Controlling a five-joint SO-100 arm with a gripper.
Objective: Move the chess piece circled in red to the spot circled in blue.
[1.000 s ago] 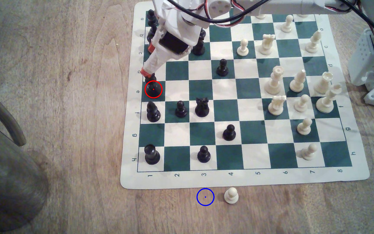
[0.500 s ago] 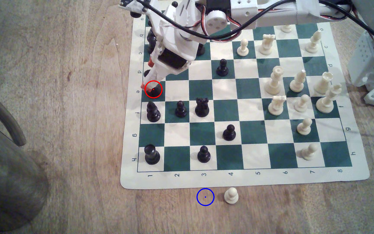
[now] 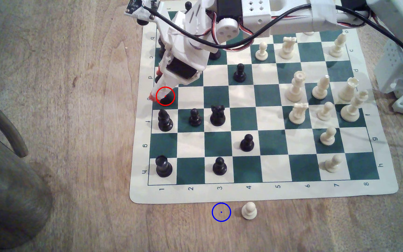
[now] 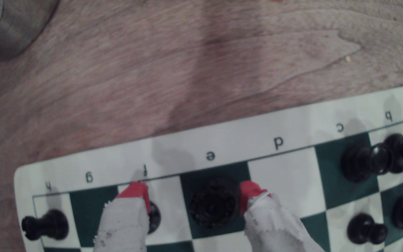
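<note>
The chess piece circled in red [image 3: 168, 98] is a glossy black piece standing on a green square in row e at the board's edge, at the exterior view's left; a white finger covers most of it. The wrist view looks down on its ridged coronet top [image 4: 213, 206]. My gripper [image 3: 154, 84] [image 4: 193, 193] is open and low, with one red-tipped finger on each side of the piece. One fingertip [image 4: 250, 193] is close against its side and the other fingertip [image 4: 136, 193] stands a gap away. The spot circled in blue [image 3: 221, 212] is bare wood just off the board's near edge.
A white pawn [image 3: 249, 210] stands on the wood beside the blue ring. A black bishop [image 3: 165, 120] sits one square nearer than the circled piece. The board mat [image 3: 137, 193] carries many black and white pieces. A grey rounded object [image 3: 9, 193] fills the near left.
The gripper has come down and towards the camera, from above the piece's top to straddling it. The arm's wrist has dropped lower over the board.
</note>
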